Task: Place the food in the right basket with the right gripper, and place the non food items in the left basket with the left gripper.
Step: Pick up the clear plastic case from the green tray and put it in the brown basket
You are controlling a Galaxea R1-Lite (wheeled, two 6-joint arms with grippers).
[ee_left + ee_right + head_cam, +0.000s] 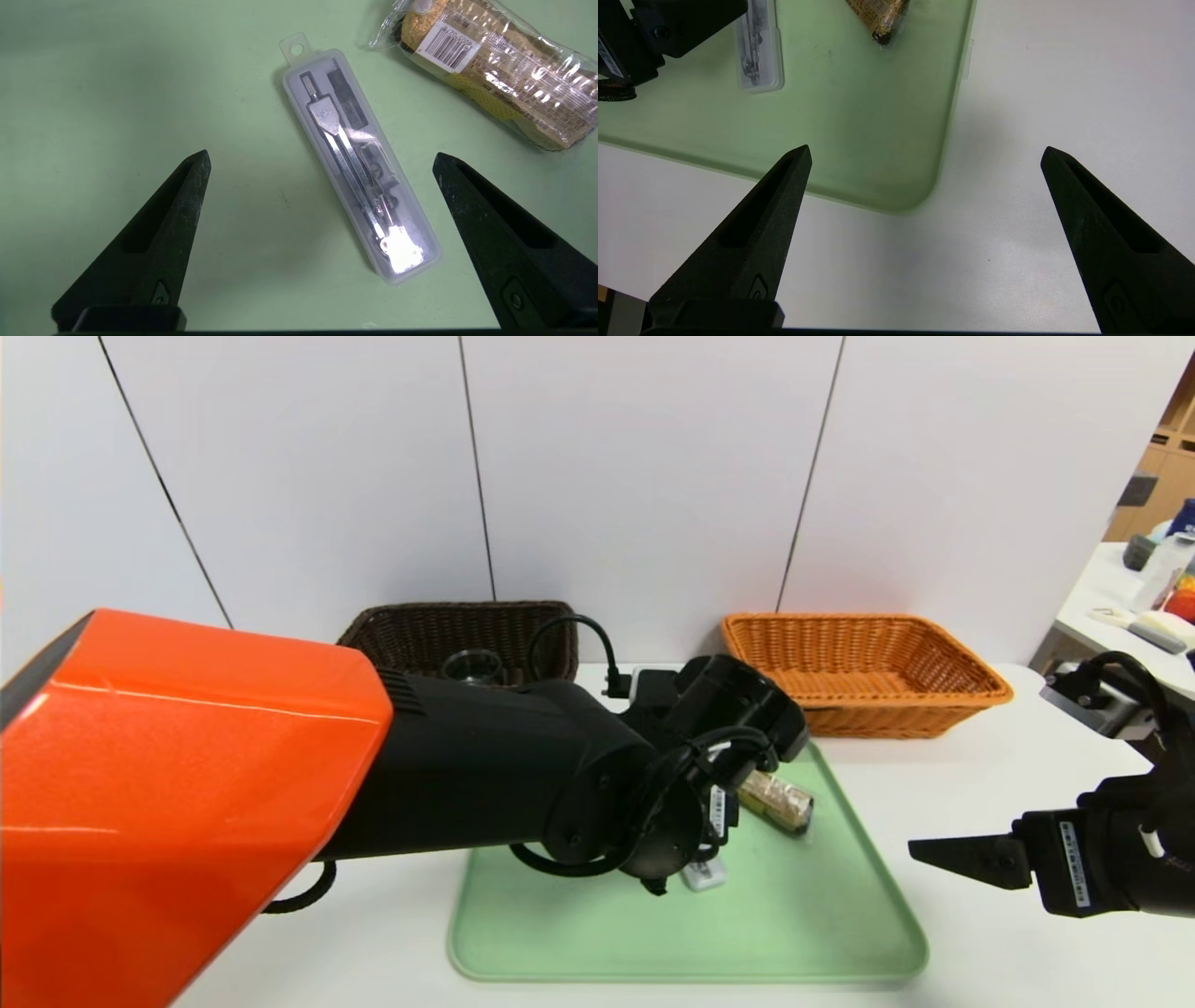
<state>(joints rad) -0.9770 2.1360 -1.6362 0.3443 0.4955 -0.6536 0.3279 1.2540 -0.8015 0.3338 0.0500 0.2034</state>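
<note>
On the green tray (822,933), the left gripper (322,158) hangs spread wide over a clear case (359,163) holding a metal compass: light, rigid, slick plastic, best pinched across its narrow sides at mid-length. Just beside it lies the wrapped snack (495,70), crinkly and slippery. Off the tray's right, the right gripper (924,151) waits agape. Head view hides most of the case behind the arm.

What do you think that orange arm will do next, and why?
Probably sink a little further and close its jaws on the compass case. The left gripper hangs open right above that case on the green tray, and the case is no food, so it belongs in the dark basket.
</note>
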